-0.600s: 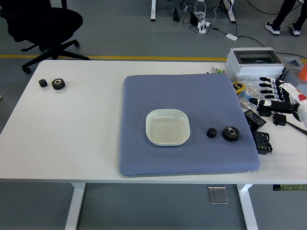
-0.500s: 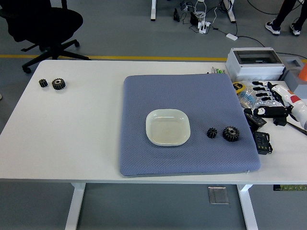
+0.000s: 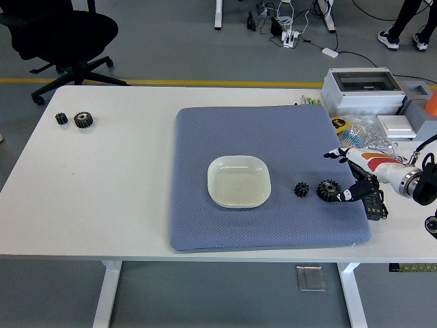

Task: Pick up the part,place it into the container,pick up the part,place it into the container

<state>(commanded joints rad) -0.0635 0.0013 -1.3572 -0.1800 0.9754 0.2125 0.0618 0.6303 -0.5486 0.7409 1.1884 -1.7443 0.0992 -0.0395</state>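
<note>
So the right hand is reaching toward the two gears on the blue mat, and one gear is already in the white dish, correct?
Not quite: the head view shows the white dish empty. The right hand does reach toward the two gears on the blue mat.

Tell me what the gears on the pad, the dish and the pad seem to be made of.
Larger gear and smaller gear: dark, dull, probably metal, toothed rims. Dish: pale, glossy, plastic or ceramic. Pad: blue-grey woven fabric, dotted texture, soft edges.

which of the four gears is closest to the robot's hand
The larger gear on the blue mat, right of the white dish. The right hand is right beside it; the smaller mat gear lies farther left, and the other two gears lie at the table's far left.
</note>
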